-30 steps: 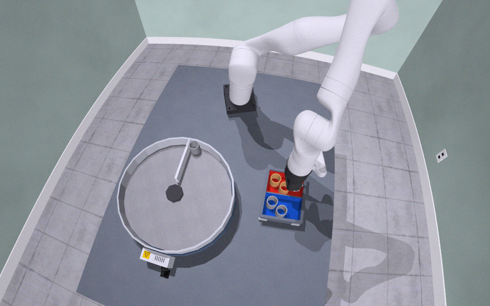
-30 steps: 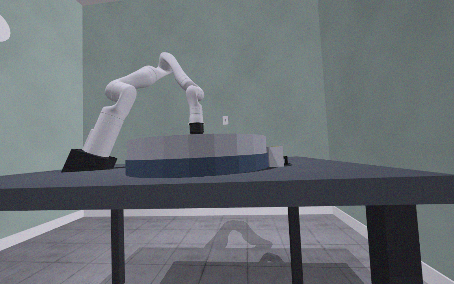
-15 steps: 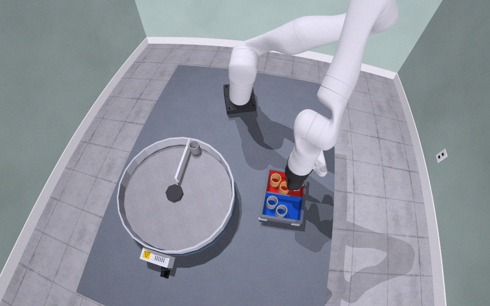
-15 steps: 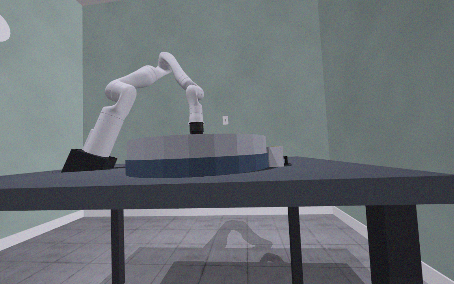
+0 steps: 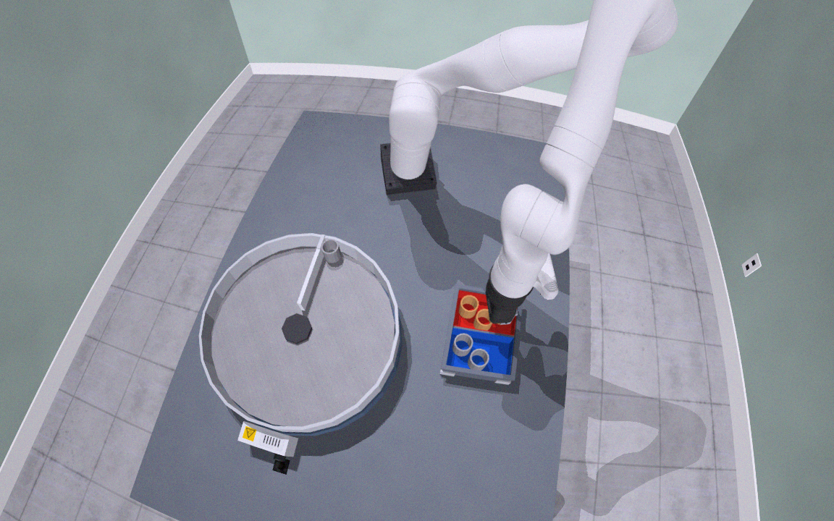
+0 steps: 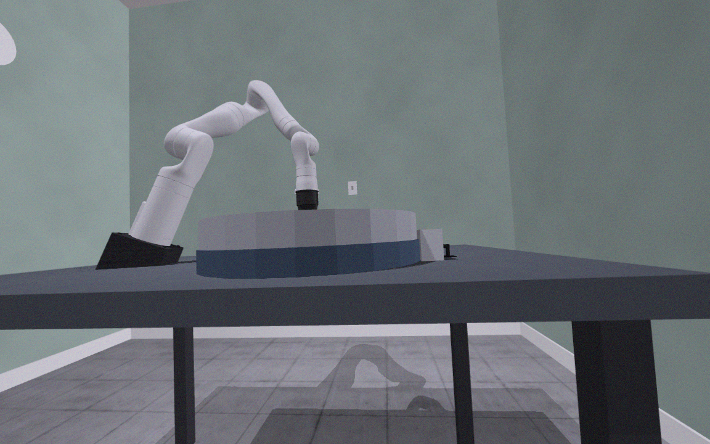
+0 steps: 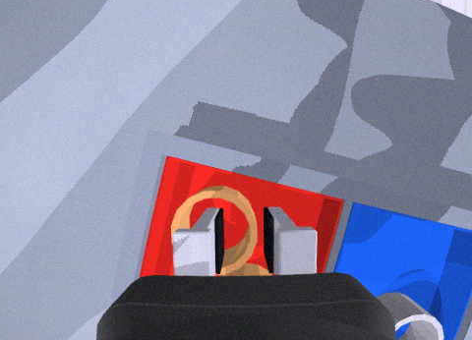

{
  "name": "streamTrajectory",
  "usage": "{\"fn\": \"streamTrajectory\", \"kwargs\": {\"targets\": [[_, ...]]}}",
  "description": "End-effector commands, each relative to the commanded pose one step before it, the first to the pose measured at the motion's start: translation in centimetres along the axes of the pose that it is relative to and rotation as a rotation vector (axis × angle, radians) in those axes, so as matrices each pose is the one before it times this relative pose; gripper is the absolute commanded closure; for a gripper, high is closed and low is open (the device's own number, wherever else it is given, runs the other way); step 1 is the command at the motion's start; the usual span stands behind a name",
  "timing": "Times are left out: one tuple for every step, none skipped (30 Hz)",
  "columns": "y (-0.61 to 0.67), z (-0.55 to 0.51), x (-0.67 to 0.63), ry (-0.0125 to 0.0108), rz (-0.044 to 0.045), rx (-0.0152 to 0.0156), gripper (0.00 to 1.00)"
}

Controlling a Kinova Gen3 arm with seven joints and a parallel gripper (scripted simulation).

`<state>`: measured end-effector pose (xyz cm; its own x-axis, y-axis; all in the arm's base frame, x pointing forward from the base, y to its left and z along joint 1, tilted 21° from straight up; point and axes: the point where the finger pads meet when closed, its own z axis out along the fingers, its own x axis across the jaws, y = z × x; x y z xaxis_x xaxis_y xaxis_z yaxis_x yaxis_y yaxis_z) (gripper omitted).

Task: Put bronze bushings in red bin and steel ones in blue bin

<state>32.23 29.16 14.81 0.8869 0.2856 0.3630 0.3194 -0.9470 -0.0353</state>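
Fingers part-open over the red bin, a steel bushing waiting on the turntable

Top view: the last steel bushing in sight (image 5: 331, 253) stands on the turntable (image 5: 299, 388) (image 6: 313, 232), close beside the divider (image 5: 310, 277). Two bronze bushings (image 5: 468, 306) show in the red bin (image 5: 466, 325) (image 7: 167, 193), two steel ones (image 5: 462, 344) in the blue bin (image 5: 501, 353) (image 7: 374, 242). The waiting sleeve should be stiff and fairly light, its smooth wall perhaps slippery; grip opposite outer sides, high up, with fingers clear of divider and rim

Exterior view: the turntable wall hides the fingertips of the gripper (image 5: 503, 310) (image 6: 307, 200) (image 7: 244, 222)

Wrist view: its fingers stand partly apart, holding nothing; a bronze ring (image 7: 252, 227) lies below, partly behind one finger, so a straight lift seems safest
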Motion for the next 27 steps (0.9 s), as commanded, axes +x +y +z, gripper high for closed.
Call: {"fn": "streamTrajectory", "kwargs": {"targets": [[-0.042, -0.043, 0.024, 0.00082, -0.00037, 0.00117, 0.53], [0.018, -0.055, 0.006, -0.00002, 0.00036, -0.00025, 0.53], [-0.002, -0.06, -0.001, 0.0, -0.00004, 0.00003, 0.53], [-0.002, -0.06, -0.001, 0.0, -0.00004, 0.00003, 0.53], [0.0, 0.0, 0.0, 0.0, 0.0, 0.0, 0.53], [0.0, 0.0, 0.0, 0.0, 0.0, 0.0, 0.53], [-0.002, -0.06, -0.001, 0.0, -0.00004, 0.00003, 0.53], [-0.002, -0.06, -0.001, 0.0, -0.00004, 0.00003, 0.53], [0.0, 0.0, 0.0, 0.0, 0.0, 0.0, 0.53], [0.0, 0.0, 0.0, 0.0, 0.0, 0.0, 0.53], [0.0, 0.0, 0.0, 0.0, 0.0, 0.0, 0.53], [-0.002, -0.06, -0.001, 0.0, -0.00004, 0.00003, 0.53], [-0.002, -0.06, -0.001, 0.0, -0.00004, 0.00003, 0.53], [-0.002, -0.06, -0.001, 0.0, -0.00004, 0.00003, 0.53], [-0.002, -0.06, -0.001, 0.0, -0.00004, 0.00003, 0.53], [-0.002, -0.06, -0.001, 0.0, -0.00004, 0.00003, 0.53], [0.0, 0.0, 0.0, 0.0, 0.0, 0.0, 0.53], [0.0, 0.0, 0.0, 0.0, 0.0, 0.0, 0.53], [0.0, 0.0, 0.0, 0.0, 0.0, 0.0, 0.53], [0.0, 0.0, 0.0, 0.0, 0.0, 0.0, 0.53], [0.0, 0.0, 0.0, 0.0, 0.0, 0.0, 0.53], [0.0, 0.0, 0.0, 0.0, 0.0, 0.0, 0.53], [0.0, 0.0, 0.0, 0.0, 0.0, 0.0, 0.53], [0.0, 0.0, 0.0, 0.0, 0.0, 0.0, 0.53], [0.0, 0.0, 0.0, 0.0, 0.0, 0.0, 0.53], [0.014, -0.056, 0.005, -0.00002, 0.00029, -0.00019, 0.53], [-0.002, -0.06, 0.0, 0.0, -0.00003, 0.00002, 0.53]]}}
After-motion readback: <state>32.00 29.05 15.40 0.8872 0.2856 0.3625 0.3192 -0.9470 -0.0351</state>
